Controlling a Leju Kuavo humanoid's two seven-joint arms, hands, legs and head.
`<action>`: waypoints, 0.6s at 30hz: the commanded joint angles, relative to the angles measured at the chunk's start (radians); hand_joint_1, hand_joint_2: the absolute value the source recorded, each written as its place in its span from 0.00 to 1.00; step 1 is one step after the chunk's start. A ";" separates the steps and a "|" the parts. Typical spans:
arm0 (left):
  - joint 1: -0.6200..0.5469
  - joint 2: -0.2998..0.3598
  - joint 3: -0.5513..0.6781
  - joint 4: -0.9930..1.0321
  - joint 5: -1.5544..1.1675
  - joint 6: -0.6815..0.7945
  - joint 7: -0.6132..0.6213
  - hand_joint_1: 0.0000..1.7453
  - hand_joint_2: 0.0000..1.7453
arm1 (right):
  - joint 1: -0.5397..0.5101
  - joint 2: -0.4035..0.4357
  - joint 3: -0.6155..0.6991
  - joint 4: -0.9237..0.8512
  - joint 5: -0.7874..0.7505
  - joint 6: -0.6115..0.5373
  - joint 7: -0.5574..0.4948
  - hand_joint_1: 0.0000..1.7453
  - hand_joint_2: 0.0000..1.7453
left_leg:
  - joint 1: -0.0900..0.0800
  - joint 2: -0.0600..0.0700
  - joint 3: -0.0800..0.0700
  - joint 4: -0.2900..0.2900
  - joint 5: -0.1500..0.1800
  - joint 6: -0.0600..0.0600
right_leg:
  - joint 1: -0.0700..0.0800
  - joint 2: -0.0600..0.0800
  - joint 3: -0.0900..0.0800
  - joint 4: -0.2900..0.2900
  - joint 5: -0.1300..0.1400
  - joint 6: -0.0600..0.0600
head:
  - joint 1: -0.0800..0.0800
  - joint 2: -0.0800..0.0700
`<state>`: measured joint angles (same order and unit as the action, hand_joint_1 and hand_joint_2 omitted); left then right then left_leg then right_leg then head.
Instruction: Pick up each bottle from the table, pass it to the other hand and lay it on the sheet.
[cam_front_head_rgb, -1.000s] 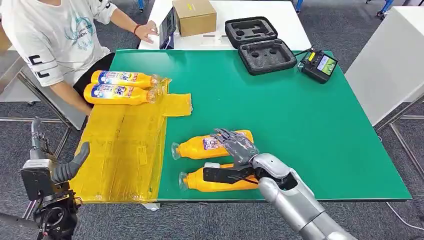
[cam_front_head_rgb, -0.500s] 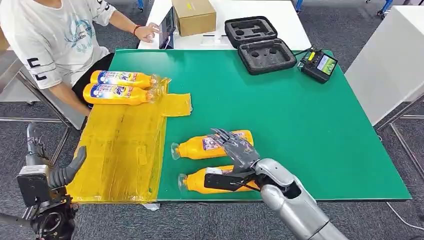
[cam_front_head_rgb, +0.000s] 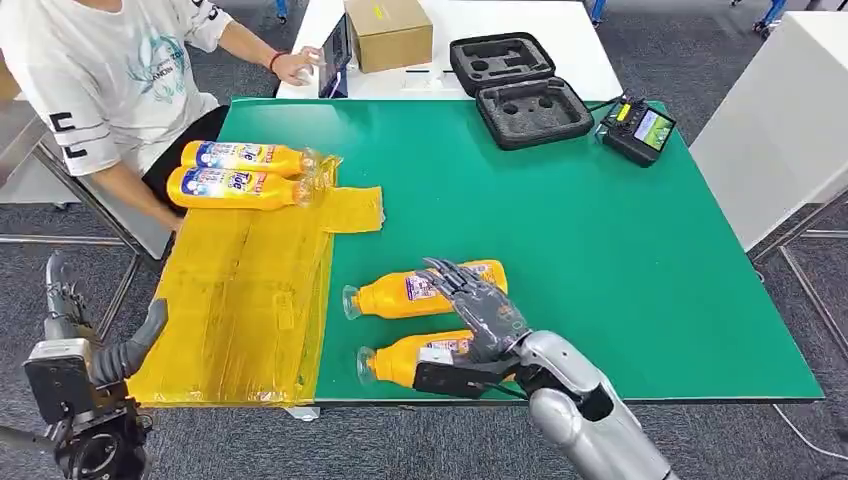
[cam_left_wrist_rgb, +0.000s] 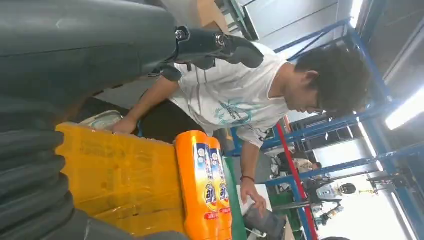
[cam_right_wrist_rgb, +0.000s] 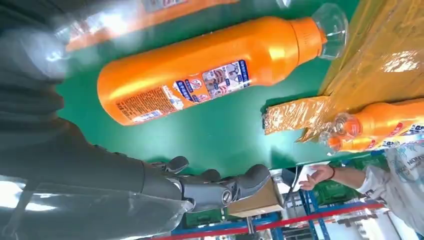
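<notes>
Two orange Tide bottles (cam_front_head_rgb: 240, 173) already lie side by side at the far end of the yellow sheet (cam_front_head_rgb: 240, 300), close to the seated person (cam_front_head_rgb: 100, 80), so I'd judge the job about half done. Two more are left on the green table (cam_front_head_rgb: 600, 250): the farther bottle (cam_front_head_rgb: 395, 294) lies on its side just past the sheet's edge, and the nearer bottle (cam_front_head_rgb: 400, 360) lies parallel to it at the table's front edge, both caps pointing toward the sheet.

The right hand (cam_front_head_rgb: 480, 305) hovers above these two with its fingers spread wide, holding nothing; its fingertips reach over the farther bottle's label end. The left hand (cam_front_head_rgb: 110, 350) waits raised, off the table beside the sheet's near corner, fingers apart and empty, thumb sticking out.

Compared with a second ago, the right arm has drawn slightly back toward the robot and risen higher above the bottles, while the left hand has dropped a little lower. The bottles themselves have not shifted. No grasp yet, by the look of it.
</notes>
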<state>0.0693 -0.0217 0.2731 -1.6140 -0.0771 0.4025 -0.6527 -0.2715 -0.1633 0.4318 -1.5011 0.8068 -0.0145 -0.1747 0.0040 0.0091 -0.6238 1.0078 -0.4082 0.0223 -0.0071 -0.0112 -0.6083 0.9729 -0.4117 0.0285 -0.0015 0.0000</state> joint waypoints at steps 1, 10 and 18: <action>0.000 -0.027 0.025 -0.004 0.005 -0.001 0.002 0.00 1.00 | 0.008 -0.006 -0.014 -0.005 0.023 0.022 0.023 0.00 1.00 | 0.000 -0.001 0.002 0.000 -0.001 -0.001 | 0.000 0.000 0.002 0.000 -0.001 0.000 | 0.000 0.000; 0.017 -0.033 0.037 -0.023 0.008 -0.004 0.008 0.00 1.00 | 0.038 -0.004 -0.038 -0.039 0.048 0.019 0.057 0.00 1.00 | 0.000 0.000 0.002 0.000 -0.001 -0.001 | 0.000 0.001 0.002 0.000 -0.001 0.000 | 0.000 0.000; 0.005 -0.038 0.039 -0.006 0.008 -0.018 0.020 0.00 1.00 | 0.100 -0.018 -0.066 -0.082 0.077 0.027 0.074 0.00 1.00 | 0.000 -0.002 0.004 -0.001 -0.001 -0.001 | 0.000 -0.001 0.004 -0.001 -0.002 -0.001 | 0.000 0.000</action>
<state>0.0994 -0.0336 0.2873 -1.6491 -0.0706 0.3983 -0.6466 -0.2171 -0.1732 0.4051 -1.5557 0.8690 0.0019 -0.1133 0.0040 0.0091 -0.6238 1.0078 -0.4083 0.0224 -0.0070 -0.0113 -0.6083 0.9728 -0.4118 0.0285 -0.0015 0.0000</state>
